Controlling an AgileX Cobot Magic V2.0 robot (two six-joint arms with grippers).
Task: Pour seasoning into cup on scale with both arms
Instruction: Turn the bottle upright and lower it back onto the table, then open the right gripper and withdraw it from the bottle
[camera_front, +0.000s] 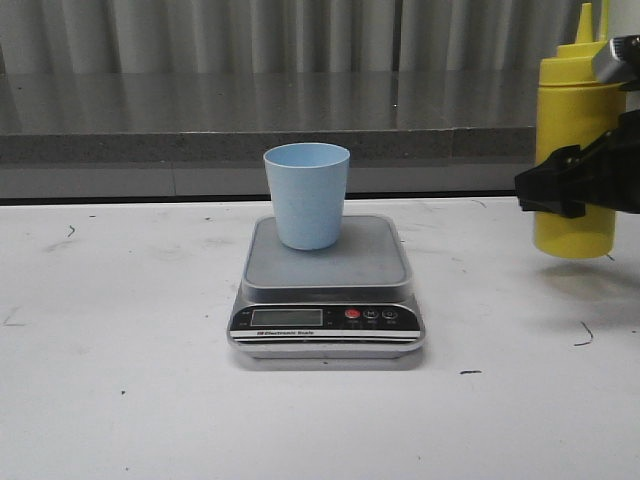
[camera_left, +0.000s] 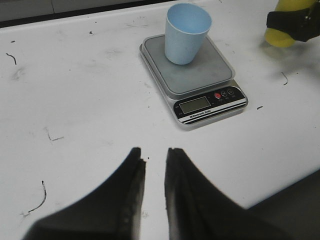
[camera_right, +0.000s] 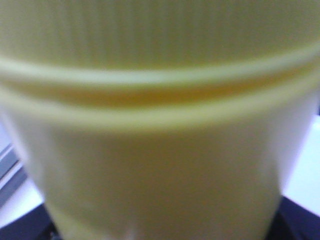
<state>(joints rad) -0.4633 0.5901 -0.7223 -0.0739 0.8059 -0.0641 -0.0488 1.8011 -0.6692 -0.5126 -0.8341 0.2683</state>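
Note:
The pale blue cup (camera_front: 306, 195) stands upright on the steel platform of the scale (camera_front: 330, 265) at the table's middle. It shows again in the left wrist view, cup (camera_left: 187, 32) on scale (camera_left: 200, 75). The tall yellow seasoning bottle (camera_front: 572, 100) is upright at the far right, well apart from the cup. My right gripper (camera_front: 560, 190) is shut around its body. The bottle fills the right wrist view (camera_right: 160, 150), blurred, and its base shows in the left wrist view (camera_left: 280, 40). My left gripper (camera_left: 154, 152) hangs over bare table in front of the scale, slightly open and empty.
The white table (camera_front: 120, 380) has small dark scuffs. A grey ledge (camera_front: 200, 150) and a corrugated wall run along the back. The table's near edge shows in the left wrist view (camera_left: 295, 187). The left arm is outside the front view.

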